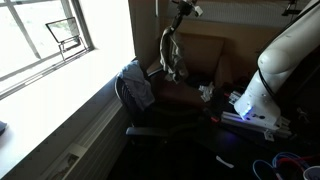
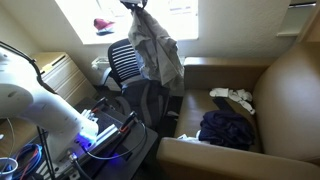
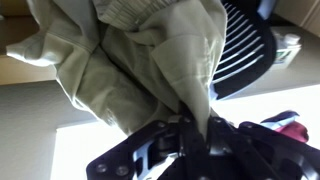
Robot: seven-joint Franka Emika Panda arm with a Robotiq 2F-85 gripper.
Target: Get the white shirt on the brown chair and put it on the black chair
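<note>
High between the black chair (image 2: 122, 62) and the brown chair (image 2: 285, 95), the shirt (image 2: 155, 50) is held hanging from the clenched gripper (image 3: 190, 130). If released short of the seat, it could be snagged on the backrest or dropped to the floor.

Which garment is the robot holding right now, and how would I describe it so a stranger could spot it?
Find the bright window, then the black mesh office chair beneath it. Near that chair, the pale shirt hangs in loose folds from the gripper overhead. Unlike the dark blue garment and small white cloth lying on the brown chair, it dangles in mid-air.
</note>
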